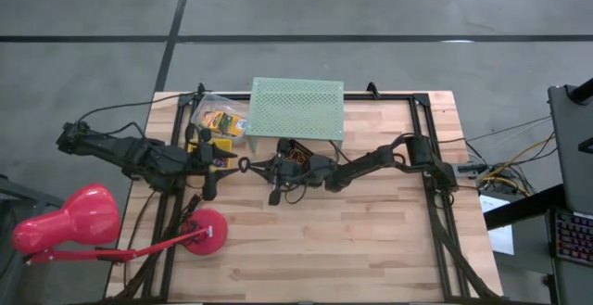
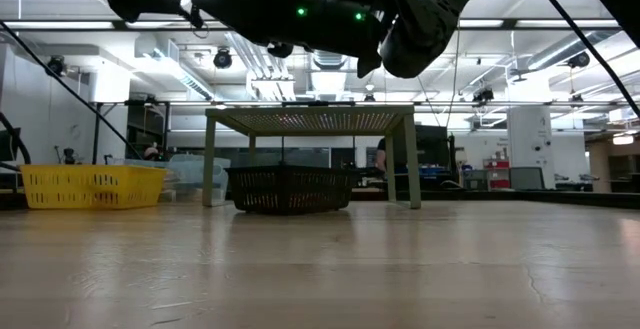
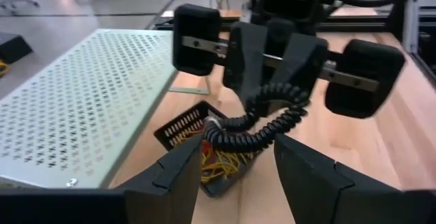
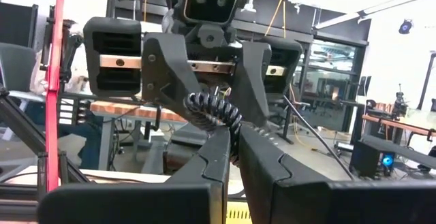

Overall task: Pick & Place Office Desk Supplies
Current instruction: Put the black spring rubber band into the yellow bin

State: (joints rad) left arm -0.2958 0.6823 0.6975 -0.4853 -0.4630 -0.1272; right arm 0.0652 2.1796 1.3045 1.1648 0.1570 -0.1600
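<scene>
1. Office desk supplies: the one in play is a black coiled cord (image 3: pixel 262 122), a springy spiral of tight loops. It hangs in the air above the bench (image 1: pixel 371 240), between the two grippers, near the middle of the bench.
2. The right gripper (image 4: pixel 236 132) has its fingers pressed nearly together, pinching one end of the coiled cord at their tips.
3. The left gripper (image 3: pixel 238 146) faces it head-on from just beside. Its fingers are about half open, with the other end of the cord lying in the gap between them.
4. Below the cord sits a black basket (image 3: pixel 184 125) with slotted walls, holding a tangle of thin yellow, orange and red rubber bands (image 3: pixel 221 163). It stands partly under the mint-green perforated stand (image 1: pixel 296 108).
5. Little yellow printed boxes (image 1: pixel 220 121) lie in a clear plastic bin beside the stand's left end.
6. A pink desk lamp (image 1: pixel 65 222) sits on the bench's left side.
</scene>
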